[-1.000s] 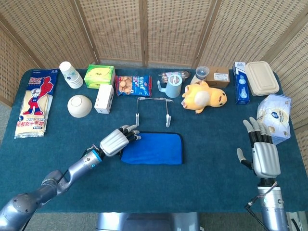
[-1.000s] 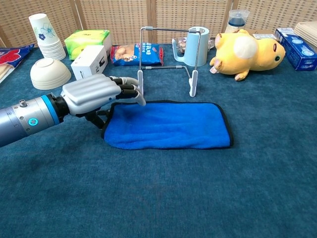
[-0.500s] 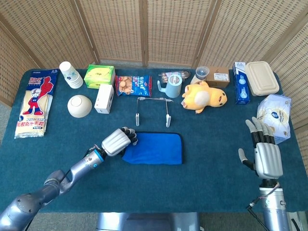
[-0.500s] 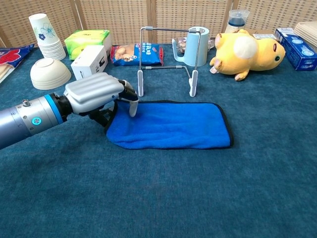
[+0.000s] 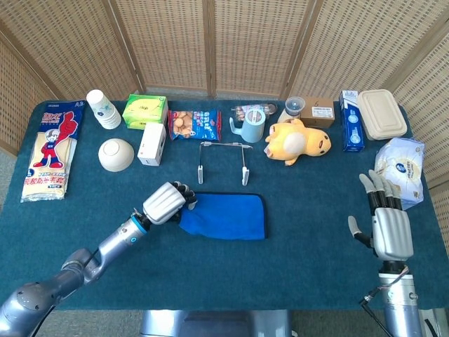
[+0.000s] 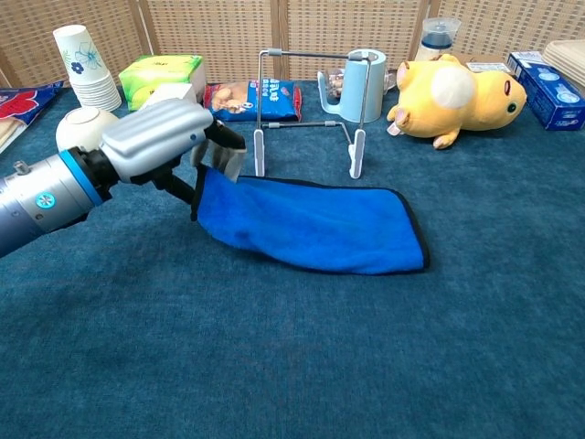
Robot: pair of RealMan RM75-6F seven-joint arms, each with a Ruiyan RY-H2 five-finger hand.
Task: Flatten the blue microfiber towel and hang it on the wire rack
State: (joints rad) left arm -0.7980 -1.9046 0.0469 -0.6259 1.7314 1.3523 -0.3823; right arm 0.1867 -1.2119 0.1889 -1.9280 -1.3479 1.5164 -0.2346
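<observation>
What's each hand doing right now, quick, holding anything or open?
Left hand: holding the left edge of the blue towel, that end lifted off the table.
Right hand: open, fingers apart, holding nothing.

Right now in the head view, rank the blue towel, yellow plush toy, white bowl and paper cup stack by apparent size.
1. blue towel
2. yellow plush toy
3. white bowl and paper cup stack: too alike to rank.

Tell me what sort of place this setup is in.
Probably a staged robot test area, not a home: a table under dark teal cloth, woven rattan screen panels behind it, and assorted props like a yellow plush toy and a stack of paper cups.
</observation>
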